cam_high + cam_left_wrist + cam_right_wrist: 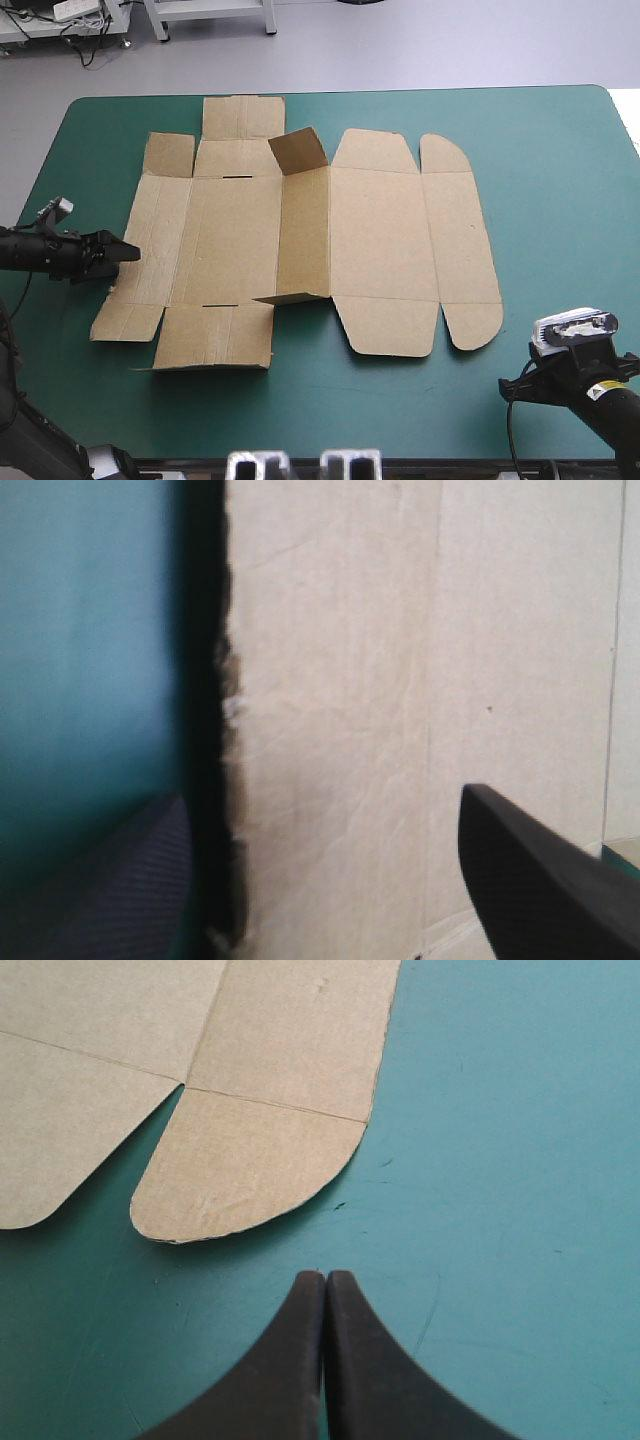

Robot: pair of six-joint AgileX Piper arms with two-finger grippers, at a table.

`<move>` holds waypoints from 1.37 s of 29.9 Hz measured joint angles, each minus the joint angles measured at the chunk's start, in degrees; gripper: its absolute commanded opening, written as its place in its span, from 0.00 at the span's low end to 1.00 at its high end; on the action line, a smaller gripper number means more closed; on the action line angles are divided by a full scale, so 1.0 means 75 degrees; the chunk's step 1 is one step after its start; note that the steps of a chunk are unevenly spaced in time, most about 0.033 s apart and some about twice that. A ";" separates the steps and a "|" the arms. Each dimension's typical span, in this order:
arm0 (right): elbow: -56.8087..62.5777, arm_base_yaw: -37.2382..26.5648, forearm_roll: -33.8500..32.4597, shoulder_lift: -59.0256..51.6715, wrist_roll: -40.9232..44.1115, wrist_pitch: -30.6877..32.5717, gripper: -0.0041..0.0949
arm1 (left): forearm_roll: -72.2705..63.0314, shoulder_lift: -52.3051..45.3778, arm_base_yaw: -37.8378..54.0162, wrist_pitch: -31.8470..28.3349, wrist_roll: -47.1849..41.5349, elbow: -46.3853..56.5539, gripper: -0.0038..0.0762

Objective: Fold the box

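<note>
The brown box [380, 235] lies as a cut sheet, mostly flat, across the middle of the table. One small flap [298, 150] near its far side stands up, and the narrow panel [303, 235] beside it is slightly raised. My left gripper [129, 251] is open at the sheet's left edge. In the left wrist view that edge [235, 710] runs between the left gripper's [320, 795] fingers. My right gripper [325, 1274] is shut and empty, low over the cover. It is a short way off the rounded corner flap [245, 1165] at the sheet's near right.
Bare teal-green cover [560, 180] stretches right of the sheet to the table's right edge. A narrower strip [400, 400] runs along the front edge. My right arm [590, 385] comes in at the near right corner.
</note>
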 measured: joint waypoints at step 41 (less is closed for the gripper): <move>0.0014 0.0000 0.0057 0.0000 0.0000 0.0000 0.02 | 0.3262 -0.1300 -0.3630 -0.0052 -0.1293 -0.2345 0.03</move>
